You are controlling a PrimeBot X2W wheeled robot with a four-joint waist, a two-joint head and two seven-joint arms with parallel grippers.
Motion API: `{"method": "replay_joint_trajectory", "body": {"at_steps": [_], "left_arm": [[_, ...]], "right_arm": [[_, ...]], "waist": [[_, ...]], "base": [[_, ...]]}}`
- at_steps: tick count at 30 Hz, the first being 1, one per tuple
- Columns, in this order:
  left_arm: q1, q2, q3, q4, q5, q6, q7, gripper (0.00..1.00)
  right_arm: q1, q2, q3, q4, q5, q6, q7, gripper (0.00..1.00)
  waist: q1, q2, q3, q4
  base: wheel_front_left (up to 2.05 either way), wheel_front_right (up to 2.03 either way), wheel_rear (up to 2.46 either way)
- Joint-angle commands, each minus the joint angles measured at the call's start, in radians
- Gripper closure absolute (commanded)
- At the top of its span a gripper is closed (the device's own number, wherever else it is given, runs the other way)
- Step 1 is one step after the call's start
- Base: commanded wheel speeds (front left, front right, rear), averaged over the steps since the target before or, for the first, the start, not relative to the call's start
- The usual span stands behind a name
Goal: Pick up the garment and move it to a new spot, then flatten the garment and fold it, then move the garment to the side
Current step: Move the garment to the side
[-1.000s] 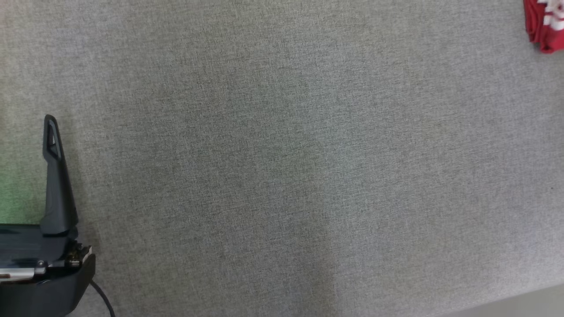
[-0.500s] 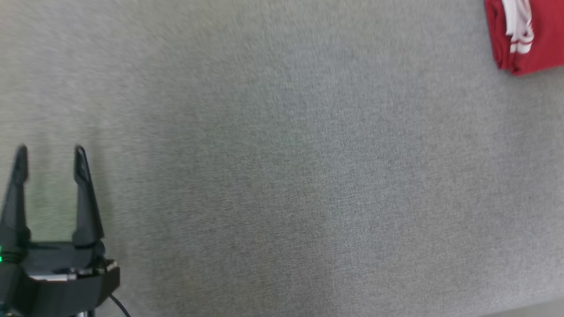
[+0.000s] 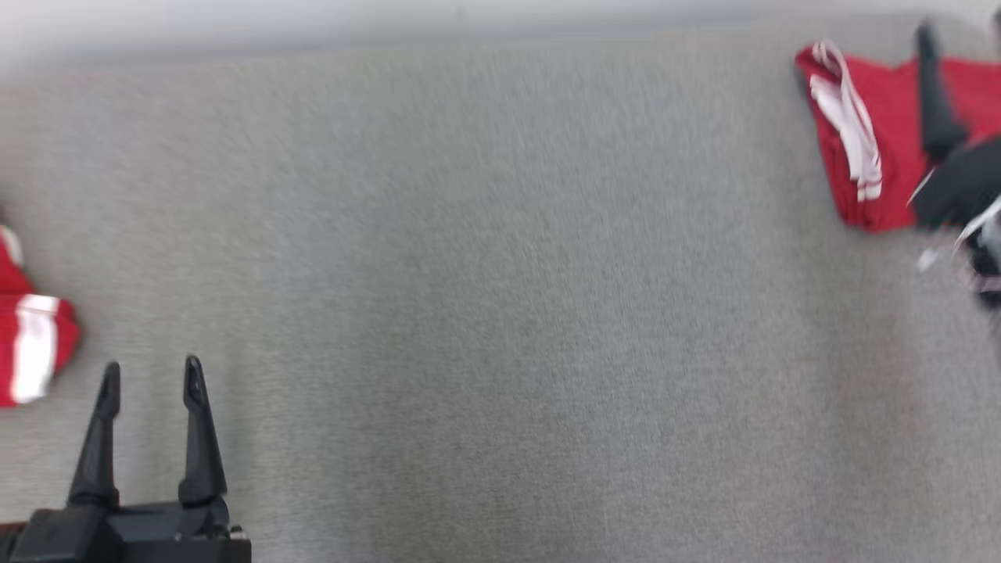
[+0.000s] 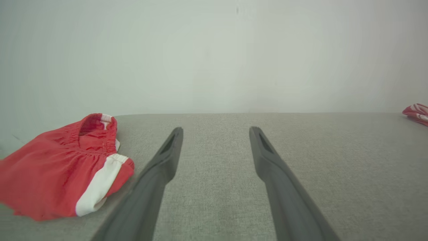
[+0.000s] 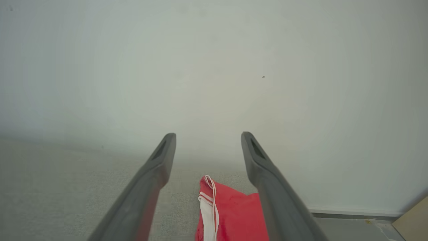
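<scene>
**Inspector:** How far along is the task?

**Assessor:** Judged near its end. The garment [image 3: 891, 141], red with white stripes, lies as a compact folded bundle at the far right of the table [image 3: 500, 313], close to the back edge. Pick-up, flattening and folding look done. The set-aside appears made too, so little or nothing is left.

**Inspector:** Grippers?

**Assessor:** The right gripper [image 5: 207, 135] hangs over the garment, fingers spread wide, nothing between them (the head view is too blurred there to tell whether a fingertip touches the cloth). The left gripper [image 3: 150, 366] sits at the near left, equally wide and empty.

**Inspector:** Anything else on the surface?

**Assessor:** A second red piece [image 4: 63, 167], with an elastic waistband and a white side stripe, lies loosely crumpled at the left edge. It is near the left gripper but apart from it. It is unfolded, and I cannot say whether it belongs to this job.

**Inspector:** Surface and room?

**Assessor:** The table has a grey woven covering, flat, with no creases visible. A plain pale wall [image 5: 214, 67] stands behind it. The right wrist view shows a strip of grey floor [image 5: 351, 227] beyond the table's end, and a tan corner [image 5: 416, 217] of something unidentified.
</scene>
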Motion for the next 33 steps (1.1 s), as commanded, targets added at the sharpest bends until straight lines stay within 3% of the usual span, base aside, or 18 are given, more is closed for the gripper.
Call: {"method": "replay_joint_trajectory", "body": {"at_steps": [1, 21, 33], "left_arm": [[0.02, -0.005, 0.003, 0.008, -0.003, -0.002, -0.002, 0.0], [0.058, -0.035, -0.018, 0.114, 0.004, -0.025, -0.003, 0.0], [0.076, -0.034, -0.023, 0.176, 0.014, -0.037, -0.003, 0.0]], "right_arm": [[0.041, 0.011, -0.007, -0.017, -0.003, -0.003, -0.006, 0.0], [0.684, 0.239, -0.225, -0.521, -0.098, -0.003, 0.078, 0.0], [0.936, 0.358, -0.304, -0.677, -0.118, -0.003, 0.089, 0.0]], "waist": [[0.0003, 0.0003, -0.12, 0.064], [0.0003, 0.0003, -0.243, 0.103], [0.0003, 0.0003, -0.266, 0.099]], "base": [[0.0, 0.0, 0.0], [0.0, 0.0, 0.0], [0.0, 0.0, 0.0]]}}
